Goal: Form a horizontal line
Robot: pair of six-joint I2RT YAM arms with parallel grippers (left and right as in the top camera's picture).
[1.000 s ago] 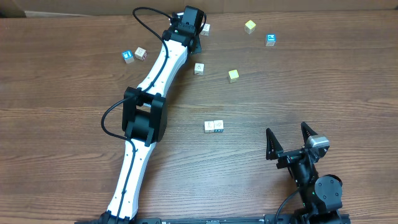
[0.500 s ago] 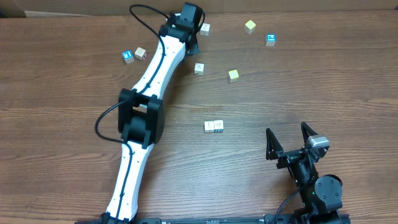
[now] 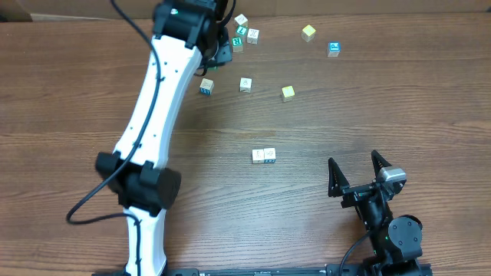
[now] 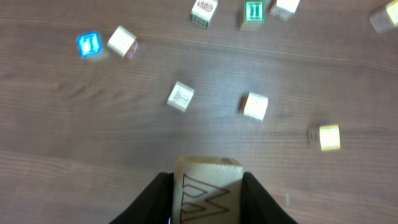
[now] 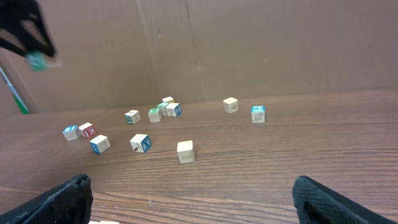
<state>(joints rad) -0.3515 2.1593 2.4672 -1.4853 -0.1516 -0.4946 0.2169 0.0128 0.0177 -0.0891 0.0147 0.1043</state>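
The horizontal line (image 3: pixel 264 156) is a row of two pale alphabet cubes touching side by side at mid table. My left gripper (image 3: pixel 220 42) is raised at the back of the table, far from the row. In the left wrist view it is shut on a pale cube with a reddish zigzag letter (image 4: pixel 208 190). My right gripper (image 3: pixel 354 161) is open and empty at the front right, to the right of the row. Its two black fingers frame the right wrist view.
Loose single cubes lie across the back: one with blue print (image 3: pixel 207 86), a pale one (image 3: pixel 245 83), two yellowish ones (image 3: pixel 288 93) (image 3: pixel 308 32), a blue one (image 3: pixel 334 48), and a cluster with a green one (image 3: pixel 239 37). A cardboard wall (image 5: pixel 249 43) bounds the far side.
My left arm has swung to the left and risen toward the camera. It now covers the two cubes at the far left and uncovers cubes near the back cluster. The right arm has not moved.
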